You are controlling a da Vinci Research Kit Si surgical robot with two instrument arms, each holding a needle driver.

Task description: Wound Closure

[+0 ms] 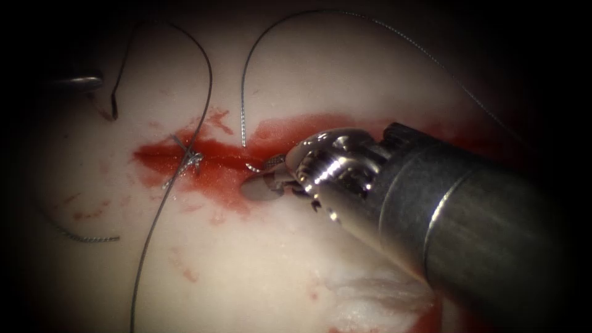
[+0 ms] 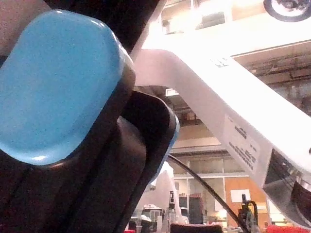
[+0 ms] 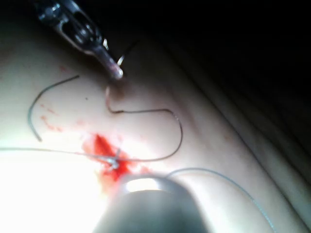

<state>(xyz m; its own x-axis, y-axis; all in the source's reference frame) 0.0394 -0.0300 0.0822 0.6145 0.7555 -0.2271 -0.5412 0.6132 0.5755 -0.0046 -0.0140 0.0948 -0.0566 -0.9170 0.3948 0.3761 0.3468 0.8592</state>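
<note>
The tissue (image 1: 259,271) carries a horizontal cut (image 1: 216,161) smeared with red fluid (image 1: 290,126). The right tool (image 1: 277,179) lies over the cut's right part, its 2 jaws parted at a short thread end at the cut; whether it enters the tissue cannot be told. The left tool (image 1: 77,81), far left, holds the needle, whose thread (image 1: 206,80) loops down to a knot (image 1: 191,159) on the cut. A cut thread end (image 1: 86,237) lies lower left.
</note>
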